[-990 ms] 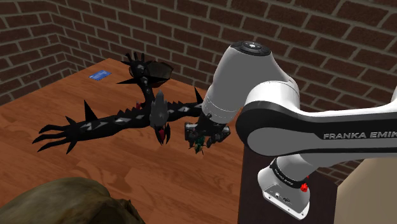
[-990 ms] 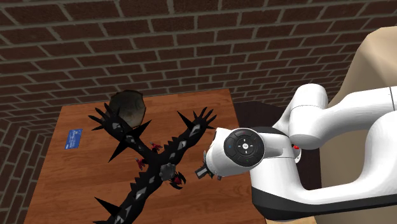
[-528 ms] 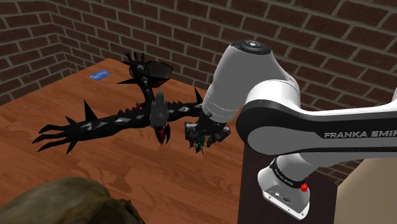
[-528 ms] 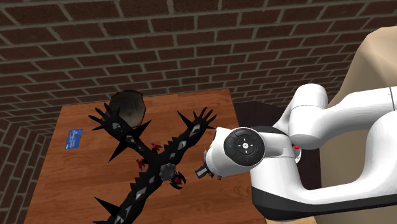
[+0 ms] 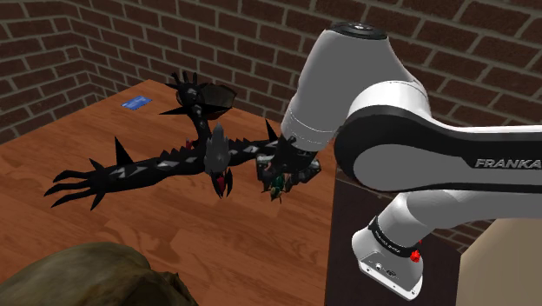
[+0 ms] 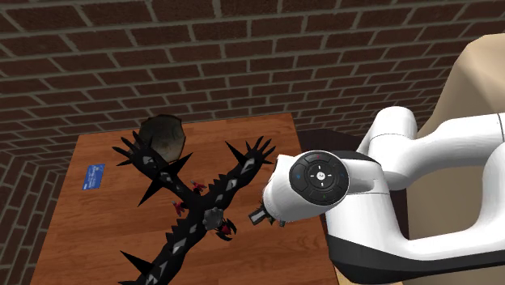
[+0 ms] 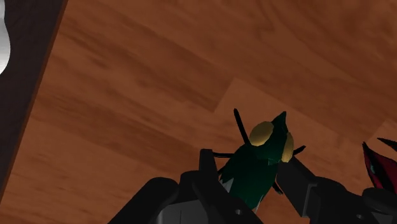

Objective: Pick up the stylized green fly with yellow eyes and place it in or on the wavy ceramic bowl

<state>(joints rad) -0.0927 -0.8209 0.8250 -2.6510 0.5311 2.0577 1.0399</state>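
Clasping the dark-green, yellow-eyed fly (image 7: 259, 162) in the black claw (image 7: 252, 173) beside the spiky black dragon figure (image 5: 213, 156), seemingly for carrying to the dark wavy bowl (image 6: 162, 134).

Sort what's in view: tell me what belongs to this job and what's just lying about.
Job: green fly, clasped in the pincer; bowl.
Lying about: black spiky dragon; blue card; brown lump.
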